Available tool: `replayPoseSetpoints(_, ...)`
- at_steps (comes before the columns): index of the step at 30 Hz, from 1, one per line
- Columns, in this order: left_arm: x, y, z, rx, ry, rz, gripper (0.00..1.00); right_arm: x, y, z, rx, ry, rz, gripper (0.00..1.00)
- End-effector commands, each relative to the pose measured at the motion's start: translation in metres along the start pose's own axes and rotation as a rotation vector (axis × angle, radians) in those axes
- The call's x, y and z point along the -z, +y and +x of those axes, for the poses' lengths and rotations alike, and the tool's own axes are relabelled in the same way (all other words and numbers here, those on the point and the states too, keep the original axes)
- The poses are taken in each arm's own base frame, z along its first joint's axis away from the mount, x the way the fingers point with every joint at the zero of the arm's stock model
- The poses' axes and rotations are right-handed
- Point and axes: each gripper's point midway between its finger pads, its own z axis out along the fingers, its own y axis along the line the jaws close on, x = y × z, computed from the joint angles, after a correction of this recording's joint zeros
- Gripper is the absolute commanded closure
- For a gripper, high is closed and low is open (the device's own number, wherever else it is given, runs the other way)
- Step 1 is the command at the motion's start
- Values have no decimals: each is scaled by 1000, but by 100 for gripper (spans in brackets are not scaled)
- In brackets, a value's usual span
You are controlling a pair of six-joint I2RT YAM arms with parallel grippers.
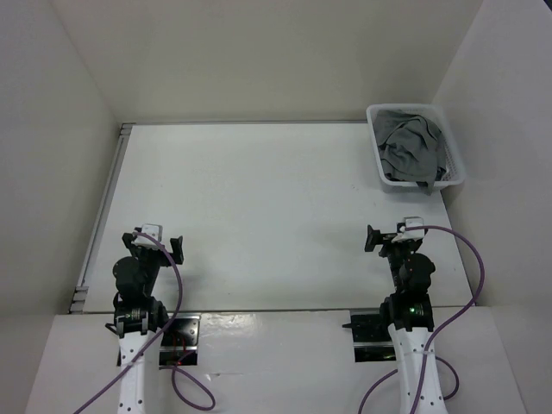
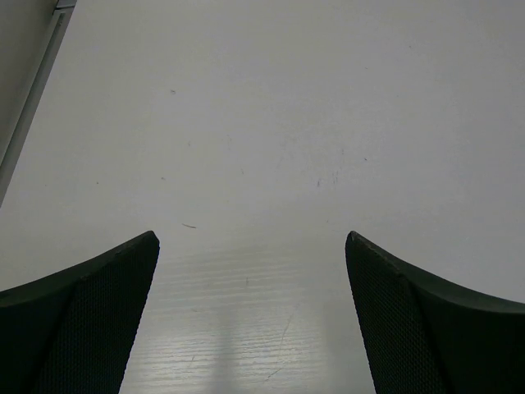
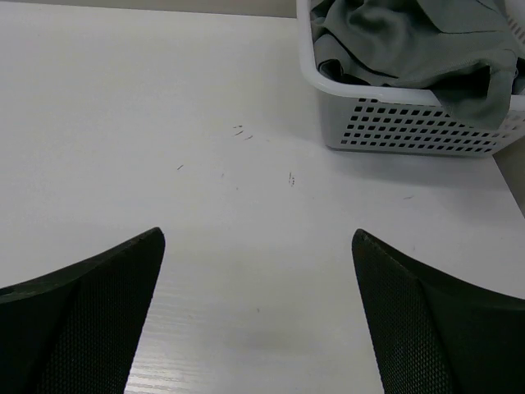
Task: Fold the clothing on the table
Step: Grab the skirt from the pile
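White table, walled round; a lattice basket at its far right corner holds the crumpled grey clothing. Both the left gripper and right gripper hover spread wide, empty. Folding not begun: retrieval from the basket likely comes first.

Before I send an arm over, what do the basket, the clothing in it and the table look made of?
Basket: white moulded plastic, slightly glossy; its wall is a grid of small square holes.
Clothing: thin grey fabric, matte, weave not readable; it slumps in soft folds.
Table: white board, probably laminate; matte, with faint grain lines and a soft reflection.
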Motion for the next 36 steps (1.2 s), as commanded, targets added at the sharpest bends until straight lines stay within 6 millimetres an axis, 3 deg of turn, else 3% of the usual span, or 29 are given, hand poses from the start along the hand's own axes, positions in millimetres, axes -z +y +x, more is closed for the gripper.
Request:
replayPoseSetpoints(1,0,1,-11,-23,-104,-15,0,0,-2,-1,11,-52,9,1)
replayPoseSetpoints(11,0,-1,-11,-23,-104,-5,0,0,-2,-1,11,-52,9,1)
replayPoseSetpoints(15,5,-11,-36,-52,-165,57,0,0,3,-8,41,-74,-28,1)
replayPoseSetpoints(17,13,-11,-68,-13,-237,47,0,4,15,-28,45,-116,-93,1)
replayPoseSetpoints(18,17,-11,-86,-10,-291,46,0,8,15,-55,29,-182,-92,1)
replayPoseSetpoints(20,29,-11,-123,-31,-380,41,0,15,15,-86,-17,-256,-82,1)
replayPoseSetpoints(21,35,-10,-138,-41,-421,39,0,24,15,-112,-20,-310,-83,1)
replayPoseSetpoints(23,34,-6,-152,-46,-398,24,0,39,12,-153,-15,-379,-70,1)
replayPoseSetpoints(24,44,-1,-182,-46,-420,-5,0,35,10,-157,-21,-343,-58,1)
replayPoseSetpoints(25,27,5,-179,-35,-322,-12,0,32,7,-160,-27,-302,-42,1)
replayPoseSetpoints(26,21,11,-183,-19,-261,-29,0,39,-1,-192,-32,-323,-2,1)
replayPoseSetpoints(27,16,20,-194,9,-219,-65,0,33,-5,-201,-37,-286,16,1)
replayPoseSetpoints(28,4,28,-232,41,-187,-78,0,6,-10,-176,-51,-93,35,1)
replayPoseSetpoints(29,-3,31,-231,74,-95,-86,0,7,-14,-219,-40,-107,48,1)
replayPoseSetpoints(30,-9,35,-242,81,-54,-93,0,-4,-19,-222,-34,-37,70,1)
replayPoseSetpoints(31,-32,39,-236,98,48,-88,0,-37,-21,-201,-22,128,66,1)
replayPoseSetpoints(32,-27,41,-266,99,53,-88,0,-36,-23,-218,0,199,62,1)
replayPoseSetpoints(33,-32,47,-271,104,89,-109,0,-45,-27,-213,22,283,69,1)
replayPoseSetpoints(34,-49,53,-245,114,246,-123,0,-71,-27,-183,68,446,49,1)
replayPoseSetpoints(35,-54,57,-248,97,289,-127,0,-67,-29,-188,105,533,32,1)
replayPoseSetpoints(36,-55,60,-277,84,264,-127,0,-73,-31,-179,135,603,35,1)
